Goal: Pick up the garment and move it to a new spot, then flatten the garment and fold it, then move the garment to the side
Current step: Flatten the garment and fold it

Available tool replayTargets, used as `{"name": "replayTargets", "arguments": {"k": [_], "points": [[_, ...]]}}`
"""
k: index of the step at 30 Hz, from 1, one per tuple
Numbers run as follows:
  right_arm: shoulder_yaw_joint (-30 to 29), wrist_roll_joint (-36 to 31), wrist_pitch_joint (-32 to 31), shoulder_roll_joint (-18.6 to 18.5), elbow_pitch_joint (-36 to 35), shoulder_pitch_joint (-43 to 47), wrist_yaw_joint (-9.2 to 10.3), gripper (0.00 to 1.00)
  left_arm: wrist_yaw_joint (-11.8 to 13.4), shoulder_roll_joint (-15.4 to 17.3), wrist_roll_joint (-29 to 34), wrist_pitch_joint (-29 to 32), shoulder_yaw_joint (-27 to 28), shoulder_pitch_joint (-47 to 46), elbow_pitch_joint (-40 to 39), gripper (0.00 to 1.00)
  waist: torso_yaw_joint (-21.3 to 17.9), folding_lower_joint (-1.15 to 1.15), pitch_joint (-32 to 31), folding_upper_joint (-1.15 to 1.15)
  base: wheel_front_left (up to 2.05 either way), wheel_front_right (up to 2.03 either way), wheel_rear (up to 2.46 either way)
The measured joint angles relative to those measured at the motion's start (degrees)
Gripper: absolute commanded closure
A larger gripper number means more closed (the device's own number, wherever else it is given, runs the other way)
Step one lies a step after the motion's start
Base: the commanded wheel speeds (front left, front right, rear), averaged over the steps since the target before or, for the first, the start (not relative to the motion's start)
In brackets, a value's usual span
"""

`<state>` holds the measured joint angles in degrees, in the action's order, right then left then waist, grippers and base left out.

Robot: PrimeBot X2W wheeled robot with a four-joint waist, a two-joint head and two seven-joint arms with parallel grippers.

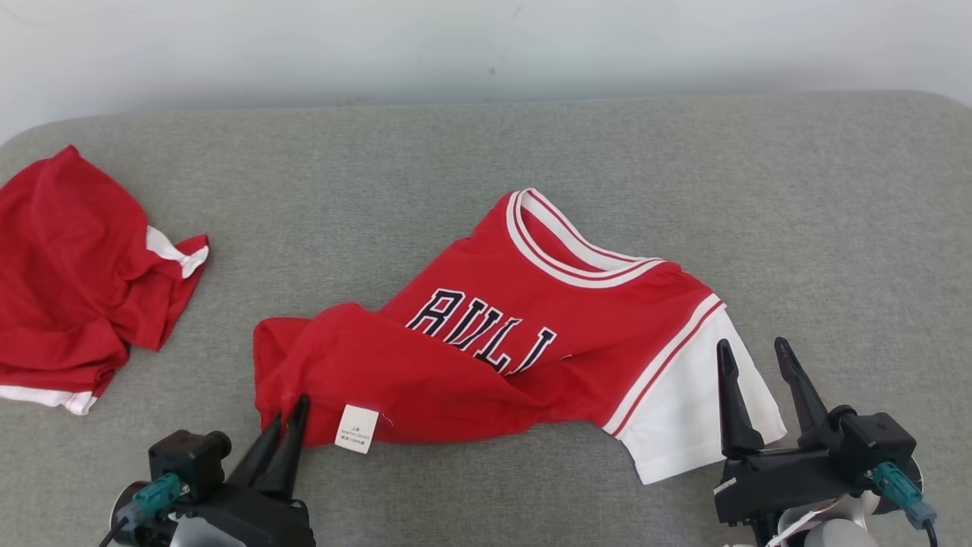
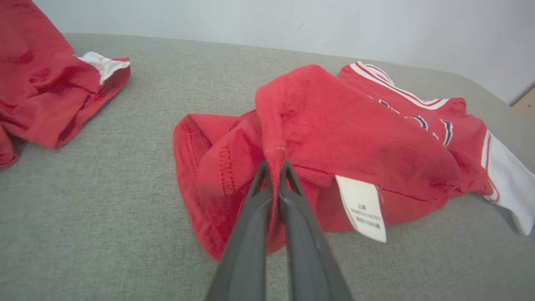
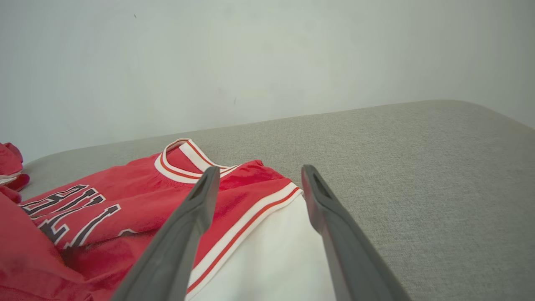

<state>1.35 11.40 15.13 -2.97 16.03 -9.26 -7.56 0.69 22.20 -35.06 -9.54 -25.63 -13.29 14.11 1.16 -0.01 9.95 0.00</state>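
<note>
Pinching red jersey point(image 1: 577, 304), left tool point(image 1: 292, 410) clamped

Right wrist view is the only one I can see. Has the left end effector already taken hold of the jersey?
Observer: Yes. The left end effector is shut on a red fold at the near left corner of the jersey.
Operator: Is there something near that grip that I should know about?
Observer: A white care label hangs just right of it in the left wrist view.
Operator: I see a little red at my left edge. Is it the jersey?
Observer: No. It is a second red garment, crumpled and lying apart from the jersey.
</note>
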Motion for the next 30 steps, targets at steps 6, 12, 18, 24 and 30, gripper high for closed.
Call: {"name": "replayTargets", "arguments": {"k": [6, 12, 18, 24, 30], "points": [[0.24, -0.25, -0.01, -0.03, 0.26, 0.01, 0.0, 0.0, 0.86, -1.6, 0.71, -4.27, 1.78, 0.13, 1.22, 0.0, 1.18, 0.0, -0.76, 0.0, 0.0, 0.0, 0.0], [0.3, -0.24, -0.01, -0.07, 0.43, 0.44, 0.0, 0.0, 1.82, -2.55, 1.74, -5.36, 6.08, 0.99, -0.54, 0.0, 1.41, 0.0, -1.75, 0.0, 0.0, 0.0, 0.0], [0.33, 0.02, -0.01, -0.08, 0.43, 1.13, 0.0, 0.0, 0.77, -3.23, 3.31, -5.56, 7.01, 3.27, -1.3, 0.0, 1.19, 0.0, -2.31, 0.0, 0.0, 0.0, 0.0], [0.71, 0.08, -0.01, -0.07, 0.45, 1.11, 0.0, 0.0, -0.51, -3.91, 3.97, -5.52, 5.37, 3.16, 0.79, 0.0, 0.49, 0.0, -2.18, 0.0, 0.0, 0.0, 0.0], [0.6, 0.19, 0.0, -0.2, 0.43, 0.83, 0.0, 0.0, -1.18, -4.22, 4.07, -5.06, 4.57, 1.6, 4.13, 0.0, -0.67, 0.01, -1.45, 0.0, 0.0, 0.0, 0.0]]}}
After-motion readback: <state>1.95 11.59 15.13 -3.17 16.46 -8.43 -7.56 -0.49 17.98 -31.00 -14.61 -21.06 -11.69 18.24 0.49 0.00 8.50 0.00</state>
